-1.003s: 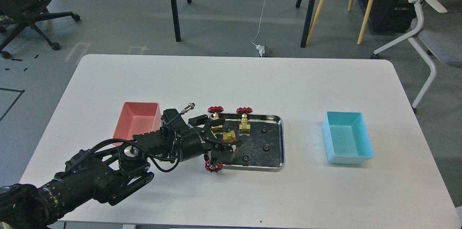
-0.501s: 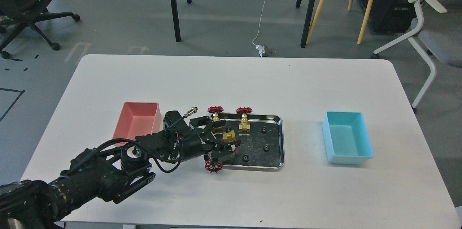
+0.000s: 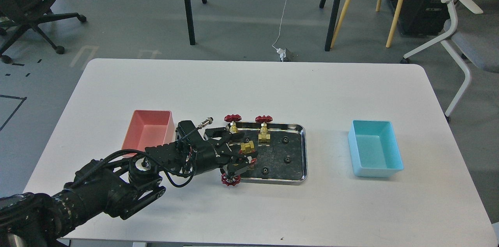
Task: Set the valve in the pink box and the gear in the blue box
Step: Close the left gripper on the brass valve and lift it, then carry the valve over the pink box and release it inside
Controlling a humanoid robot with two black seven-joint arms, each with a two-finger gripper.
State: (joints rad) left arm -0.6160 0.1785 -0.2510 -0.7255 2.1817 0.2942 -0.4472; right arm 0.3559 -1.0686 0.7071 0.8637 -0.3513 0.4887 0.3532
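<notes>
Valve: you see its brass body between your left gripper fingers, at the steel tray's left end.
Look: brass-yellow block; red handwheel partly hidden.
Grip: fingers straddle it; you cannot tell if they pinch.
Pink box: beside the tray's left edge.
Right gripper: out of view.
</notes>
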